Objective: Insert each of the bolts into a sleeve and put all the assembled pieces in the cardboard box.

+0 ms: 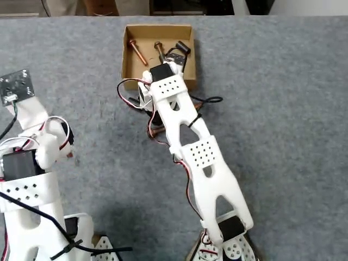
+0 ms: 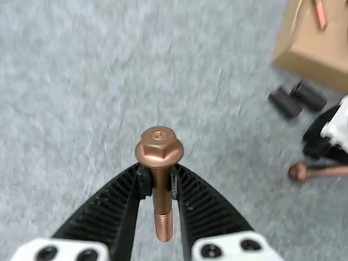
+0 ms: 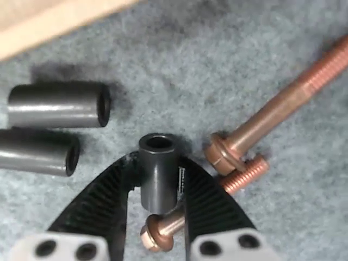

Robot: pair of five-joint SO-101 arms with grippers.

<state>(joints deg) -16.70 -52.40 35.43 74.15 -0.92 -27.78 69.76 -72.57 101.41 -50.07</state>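
Left jaws clenched on a copper-coloured hex flange bolt (image 2: 159, 163), gripped by the shank, head just past the tips. Right jaws grasping a black cylindrical sleeve (image 3: 158, 173), bore facing outward. We see two loose black sleeves (image 3: 57, 103) beside those jaws, a short copper bolt (image 3: 157, 235) crossing under them, a long copper bolt (image 3: 272, 117) alongside. Brown cardboard box (image 1: 130, 65) just beyond.

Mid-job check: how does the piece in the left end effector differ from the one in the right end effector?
The bolt in the left end effector is copper; the sleeve in the right end effector is black. The bolt is solid with a hex head and threaded tip; the sleeve is a smooth hollow tube. Both are clamped, one end pointing away from the wrist.
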